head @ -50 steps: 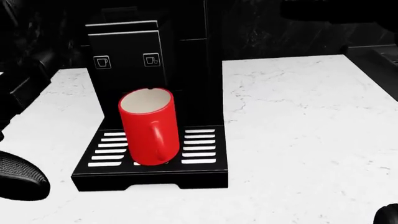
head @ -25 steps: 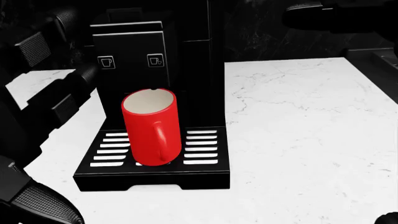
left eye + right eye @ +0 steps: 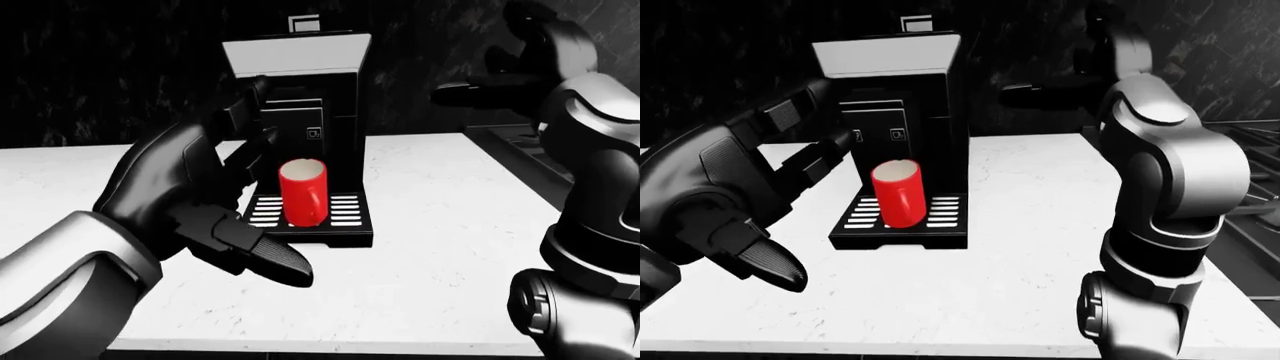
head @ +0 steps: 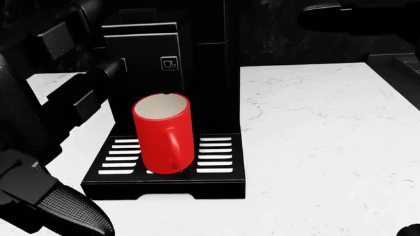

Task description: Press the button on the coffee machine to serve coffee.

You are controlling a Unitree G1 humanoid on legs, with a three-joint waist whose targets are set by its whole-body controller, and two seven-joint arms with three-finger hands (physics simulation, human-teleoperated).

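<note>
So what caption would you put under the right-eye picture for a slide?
Robot's open left hand reaches toward the black coffee machine, where a red mug waits on the drip tray; right hand raised beside it.

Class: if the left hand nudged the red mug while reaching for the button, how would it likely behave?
The red mug is tall and narrow, so probably tippy. It stands on the slotted drip tray, so it may slide unevenly. It looks rigid.

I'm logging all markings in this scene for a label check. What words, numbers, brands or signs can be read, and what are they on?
No words, numbers or brand names are readable.
Coffee machine: a small white cup icon in a square outline, on its black panel above the red mug.
A second cup icon shows to its left in the right-eye view; the left hand covers it in the head view.
</note>
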